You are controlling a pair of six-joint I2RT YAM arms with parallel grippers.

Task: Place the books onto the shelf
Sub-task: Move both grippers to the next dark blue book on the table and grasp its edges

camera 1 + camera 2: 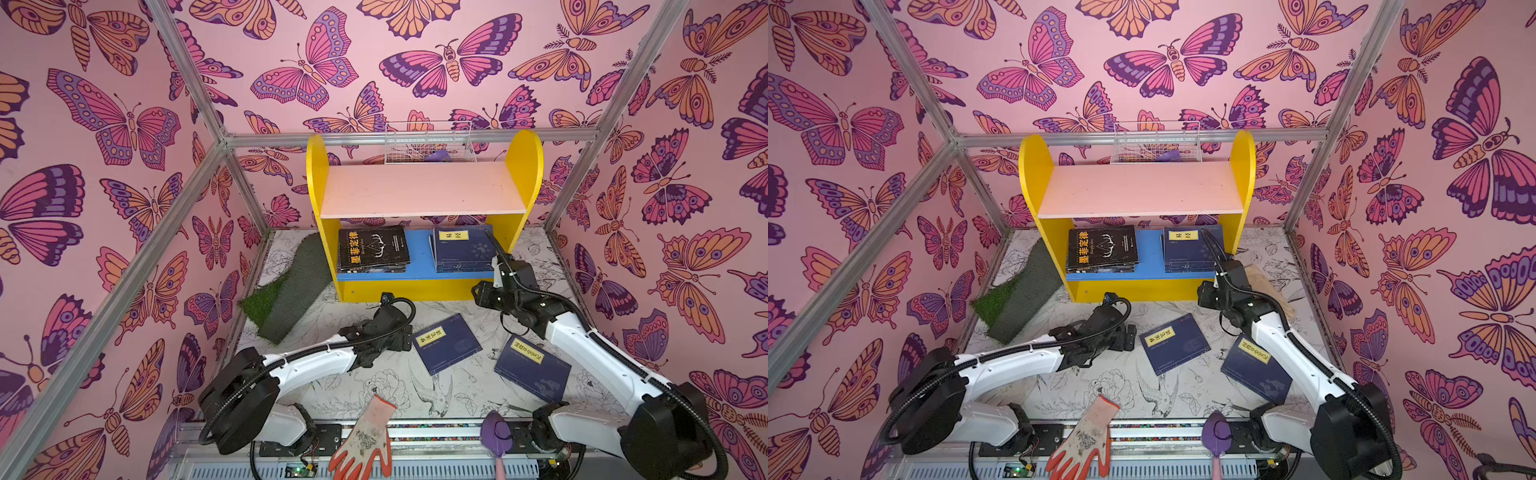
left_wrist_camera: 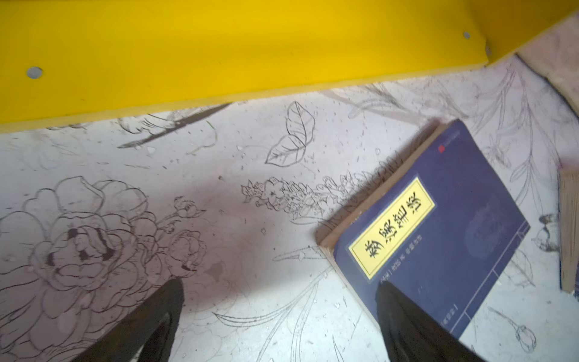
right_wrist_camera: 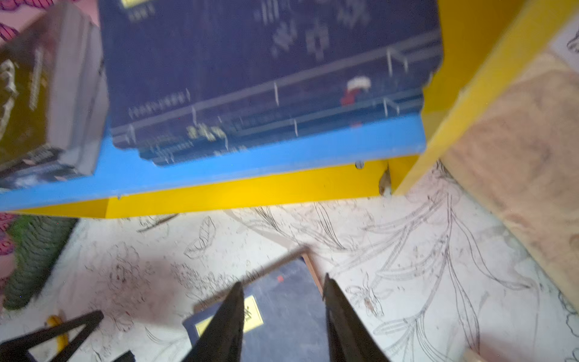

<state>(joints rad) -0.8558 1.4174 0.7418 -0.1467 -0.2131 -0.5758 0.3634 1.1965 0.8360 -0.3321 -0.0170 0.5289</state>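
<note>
Sketch-printed surface (image 1: pixel 374 386) holds an unshelved navy book (image 1: pixel 446 343); left end effector (image 2: pixel 282 283) gapes empty, seemingly to take it; right end effector (image 3: pixel 282 282) half-open, empty.

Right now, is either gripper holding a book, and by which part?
Neither holds anything. The left gripper stands open beside a navy book; the right gripper is open and empty before the shelf.

Pink walls (image 1: pixel 374 62) with big orange and purple butterflies fill the top and both sides of both top views. Shiny silver bars (image 1: pixel 270 140) run where the walls meet. At the bottom middle, the floor (image 1: pixel 465 386) is white with black drawings of flowers, leaves and birds
</note>
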